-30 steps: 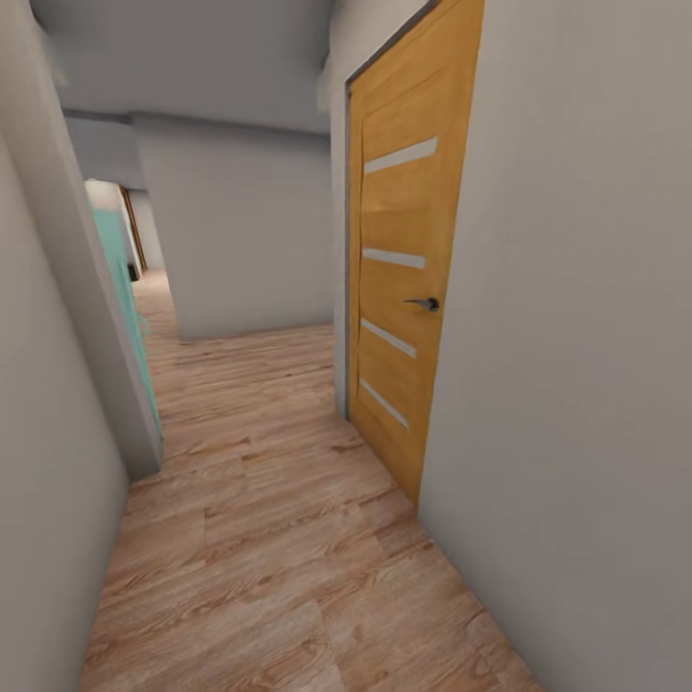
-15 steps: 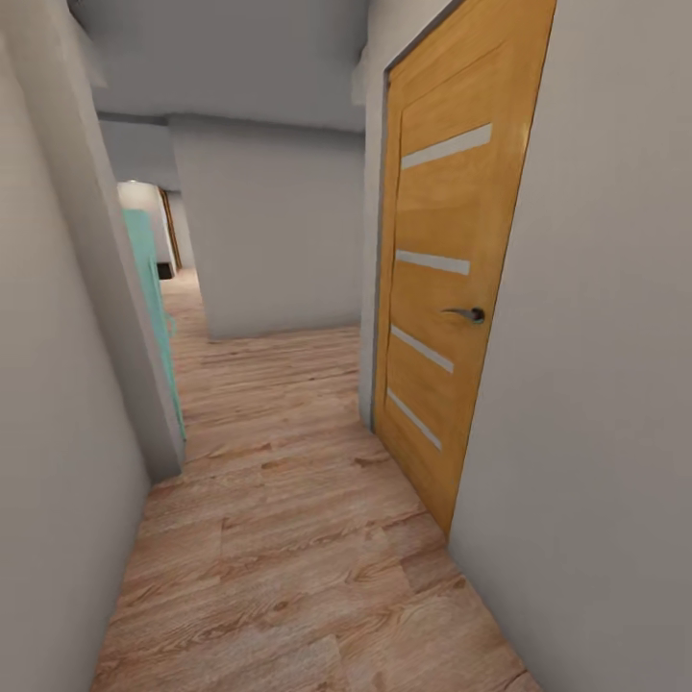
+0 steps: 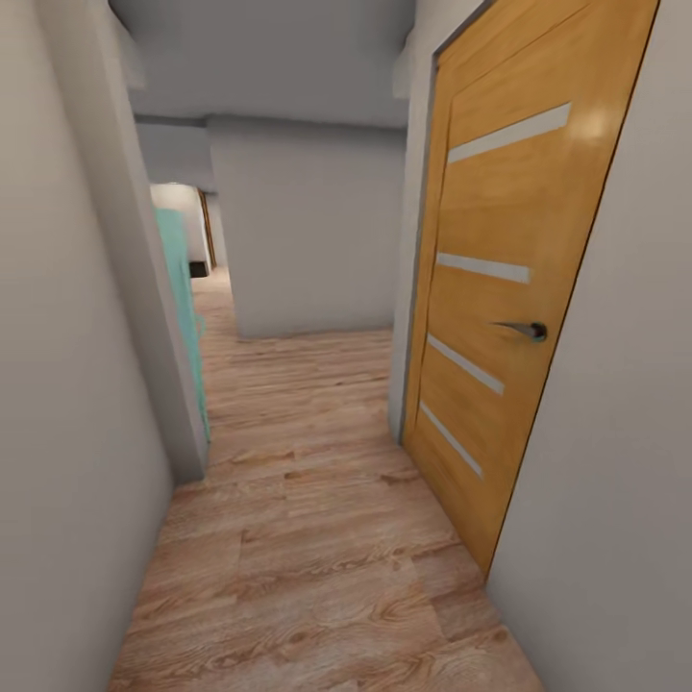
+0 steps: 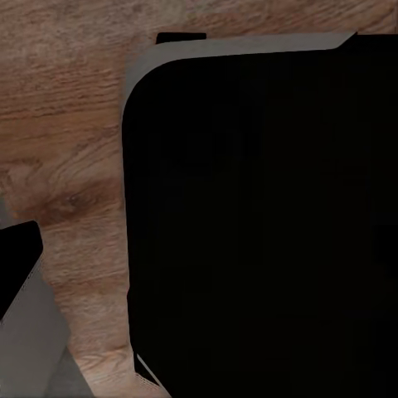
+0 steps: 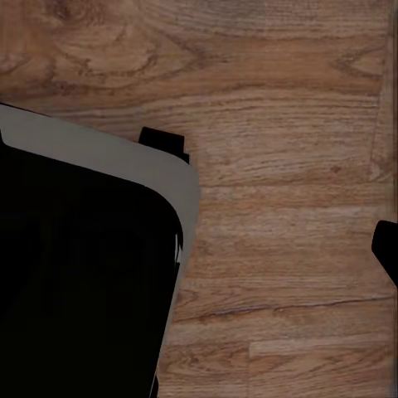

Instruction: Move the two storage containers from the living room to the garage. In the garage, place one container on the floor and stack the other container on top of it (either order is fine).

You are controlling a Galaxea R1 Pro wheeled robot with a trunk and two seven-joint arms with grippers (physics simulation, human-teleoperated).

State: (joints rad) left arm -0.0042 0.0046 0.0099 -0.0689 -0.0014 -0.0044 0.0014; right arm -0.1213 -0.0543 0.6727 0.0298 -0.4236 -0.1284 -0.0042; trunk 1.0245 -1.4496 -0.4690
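Both orange-red storage containers are out of view. I am in a narrow hallway with a light wood plank floor [image 3: 317,538]. In the left wrist view, the robot's black base with a grey rim [image 4: 265,215] sits over the wood floor [image 4: 66,124], and a dark part [image 4: 16,249] pokes in at the frame edge. The right wrist view has the same black base [image 5: 75,274] above the planks [image 5: 282,207], with a small dark part [image 5: 386,245] at the edge. Whether either gripper is open or shut is unclear.
An orange wooden door [image 3: 509,240] with pale stripes and a metal handle [image 3: 527,331] stands shut close on the right, set in a grey wall [image 3: 615,500]. A grey wall [image 3: 67,404] hems the left. A teal panel [image 3: 183,308] stands behind its corner. A wall block [image 3: 308,231] faces me ahead; the corridor continues at left.
The camera has moved forward along the hallway: the orange door looms larger and further right, and the left wall corner is nearer. Nothing in the scene itself has moved.
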